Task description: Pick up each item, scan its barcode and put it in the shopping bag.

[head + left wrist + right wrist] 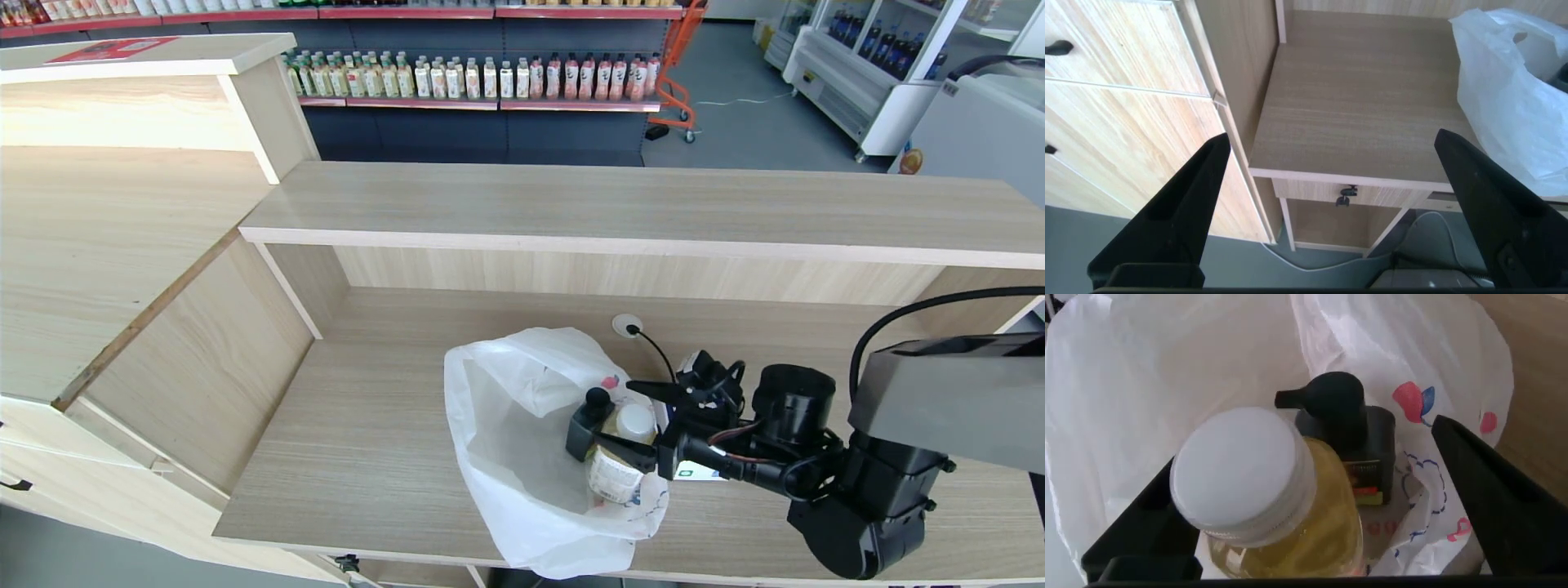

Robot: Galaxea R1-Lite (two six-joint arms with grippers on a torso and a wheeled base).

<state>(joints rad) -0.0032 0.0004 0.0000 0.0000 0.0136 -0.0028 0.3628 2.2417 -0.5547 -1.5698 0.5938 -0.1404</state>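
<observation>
A white plastic shopping bag [506, 441] lies open on the lower counter. My right gripper [638, 418] hangs over the bag's mouth, open. A bottle of yellowish liquid with a white cap [635, 423] stands between its fingers, and a gap shows on one side in the right wrist view. That bottle [1266, 506] leans next to a black pump bottle [1343, 429] inside the bag [1167, 367]. The pump bottle [589, 418] sits toward the bag's middle. My left gripper [1339, 212] is open and holds nothing, high up by the counter's front left corner.
A black cable [655, 349] runs from a white grommet [627, 325] at the back of the lower counter [367, 457]. A raised shelf [637, 204] borders it at the back, a wooden side wall [212, 359] on the left. Drawers [1118, 98] lie below left.
</observation>
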